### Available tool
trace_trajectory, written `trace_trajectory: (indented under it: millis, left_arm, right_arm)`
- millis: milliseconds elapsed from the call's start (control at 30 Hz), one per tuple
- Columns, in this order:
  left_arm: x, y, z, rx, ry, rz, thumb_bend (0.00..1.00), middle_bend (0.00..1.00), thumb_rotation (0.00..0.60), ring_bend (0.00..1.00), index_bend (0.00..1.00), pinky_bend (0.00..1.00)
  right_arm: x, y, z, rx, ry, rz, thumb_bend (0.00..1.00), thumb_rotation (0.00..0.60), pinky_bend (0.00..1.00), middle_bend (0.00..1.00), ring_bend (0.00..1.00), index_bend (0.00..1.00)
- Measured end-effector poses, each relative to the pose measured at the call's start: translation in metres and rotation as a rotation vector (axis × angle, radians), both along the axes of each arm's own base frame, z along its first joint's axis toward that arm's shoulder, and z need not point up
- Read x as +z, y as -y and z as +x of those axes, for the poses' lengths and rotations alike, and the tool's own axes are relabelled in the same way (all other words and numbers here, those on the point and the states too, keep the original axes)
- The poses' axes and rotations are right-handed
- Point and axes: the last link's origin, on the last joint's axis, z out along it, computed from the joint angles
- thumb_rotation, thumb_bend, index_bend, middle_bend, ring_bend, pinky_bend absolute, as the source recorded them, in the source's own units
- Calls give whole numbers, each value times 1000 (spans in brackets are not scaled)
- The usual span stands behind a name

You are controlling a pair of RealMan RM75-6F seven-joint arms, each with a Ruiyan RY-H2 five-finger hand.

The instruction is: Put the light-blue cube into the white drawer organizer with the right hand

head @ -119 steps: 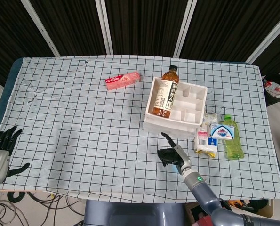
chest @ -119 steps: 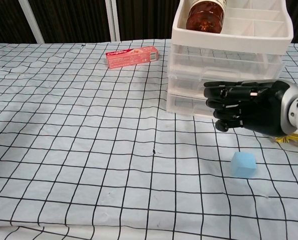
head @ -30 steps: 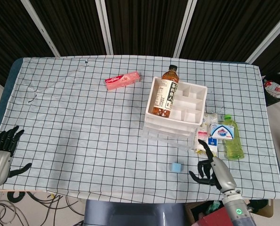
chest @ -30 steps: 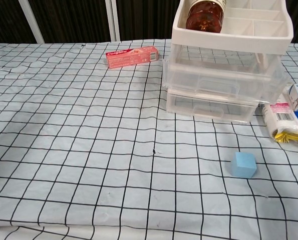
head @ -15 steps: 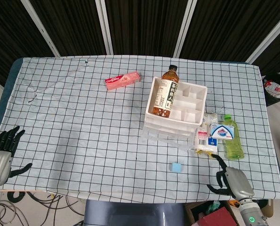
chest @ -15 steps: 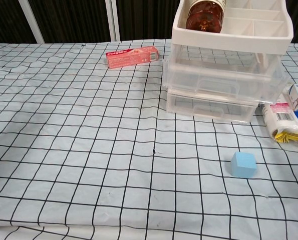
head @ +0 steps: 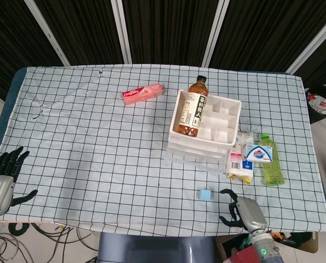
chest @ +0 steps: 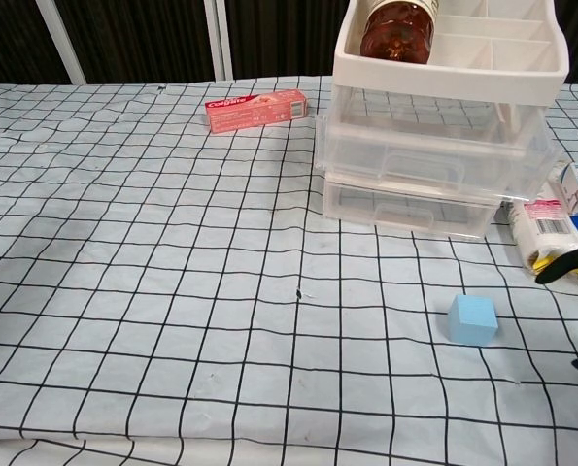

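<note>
**Cube on cloth, both hands empty**

Where the table (head: 69,137) is covered by a white cloth with a black grid, dark slatted panels stand behind it. Light-blue cube (head: 206,194) (chest: 472,318): small, matte, sits flat on the cloth near the front edge, in front of the white drawer organizer (head: 205,127) (chest: 442,107) and apart from it. Organizer's middle drawer is pulled out slightly; a brown bottle (head: 193,108) lies in the top tray. Right hand (head: 242,211) is near the front edge, just right of the cube, not touching, fingers spread, holding nothing. Left hand (head: 3,178) hovers above the table at the front-left corner, fingers apart, empty.
</note>
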Motion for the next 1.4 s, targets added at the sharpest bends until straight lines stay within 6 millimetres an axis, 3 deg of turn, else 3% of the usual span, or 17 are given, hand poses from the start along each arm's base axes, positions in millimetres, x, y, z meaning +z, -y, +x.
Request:
trace_trajectory:
  millis: [267,667,1000,1267,1400]
  left_arm:
    - [0,0,0,5,3,-5,22,0,600,0,0,0]
    - [-1,-1,-1,11,4,-6,22,0,600,0,0,0]
    - [0,-1,-1,14,6,-5,22,0,600,0,0,0]
    - [0,-2,-1,17,10,-2,22,0,600,0,0,0]
    - [0,-2,-1,17,10,-3,22,0,600,0,0,0]
  right_arm:
    - [-27,13,13,-14,40,-27,229,600,751,825,874,292]
    - [-56,25,13,-68,37,-34,231,600,751,825,874,306]
    - [-70,33,14,-105,56,-52,237,600,751,825,874,376]
    - [-76,38,15,-132,70,-63,400,600,751,829,875,568]
    - [-75,38,17,-130,79,-68,425,600,751,830,876,608]
